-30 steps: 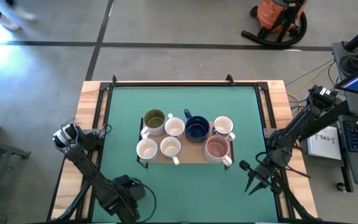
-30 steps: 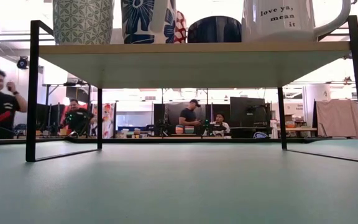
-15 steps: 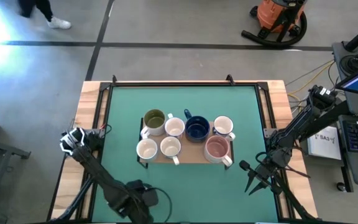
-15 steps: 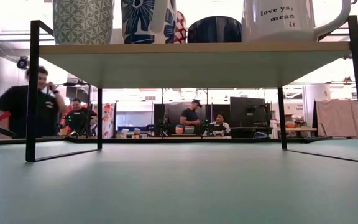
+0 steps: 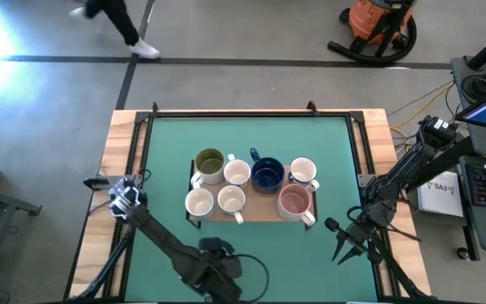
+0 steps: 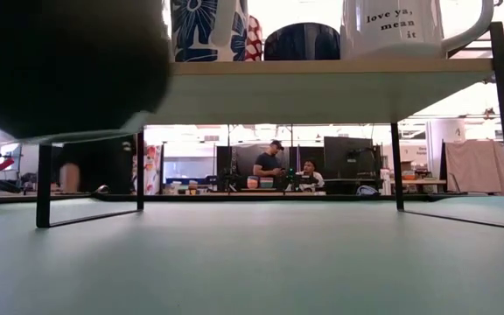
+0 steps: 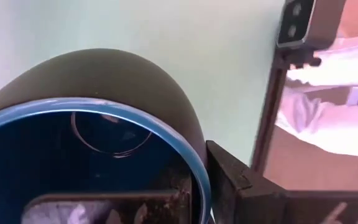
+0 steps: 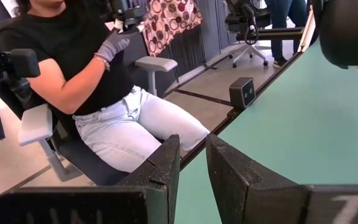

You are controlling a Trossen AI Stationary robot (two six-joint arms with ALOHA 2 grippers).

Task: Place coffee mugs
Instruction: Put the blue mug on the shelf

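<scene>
One dark navy mug (image 7: 92, 124) (glossy blue inside) clamped in left hand (image 5: 218, 263); right hand (image 5: 344, 247) slightly apart.

Looking level across the green desk (image 6: 252, 262) under a black-legged shelf (image 6: 322, 83). Up top: blue-patterned mug (image 6: 201, 31), dark navy mug (image 6: 301, 41), white mug (image 6: 396, 28) with lettering. Big dark blurry shape (image 6: 64, 66) filling the upper left, too close to make out. Way back, people seated (image 6: 269, 164) at workstations.
</scene>
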